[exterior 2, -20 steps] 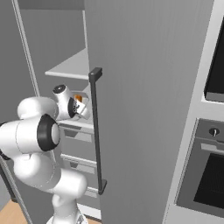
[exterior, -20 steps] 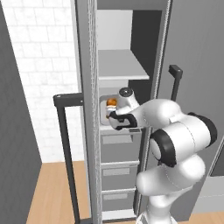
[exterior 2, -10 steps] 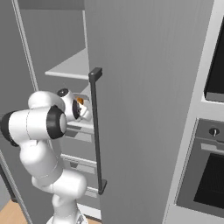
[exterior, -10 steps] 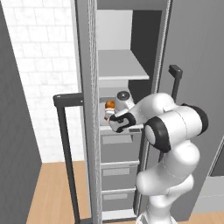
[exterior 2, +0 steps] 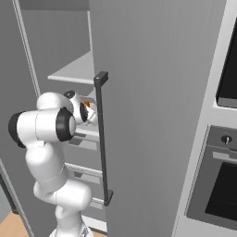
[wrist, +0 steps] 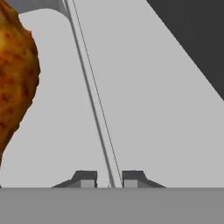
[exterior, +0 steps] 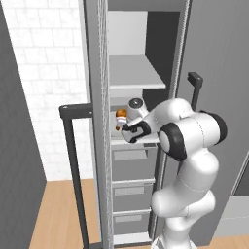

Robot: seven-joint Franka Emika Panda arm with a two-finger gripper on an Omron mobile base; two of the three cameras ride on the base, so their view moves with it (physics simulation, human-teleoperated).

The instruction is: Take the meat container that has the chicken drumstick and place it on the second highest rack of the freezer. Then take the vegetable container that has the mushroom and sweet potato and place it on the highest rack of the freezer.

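Dark two-finger gripper (wrist: pixel 109 178) pinches thin grey container wall (wrist: pixel 94 109) beside glossy orange-brown drumstick (wrist: pixel 15 74); keep level, set flat on lower light-grey freezer shelf (exterior: pixel 146 140).

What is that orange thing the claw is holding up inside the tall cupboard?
Find the tall grey freezer with its door open, then its second shelf down. There, at the claw, sits a chicken drumstick in a tray, the one glossy orange-brown thing among grey boards and drawers.

Arm folded at the elbow, reaching forward at mid height; fingers (wrist: pixel 109 179) pinched nearly together on a thin edge.
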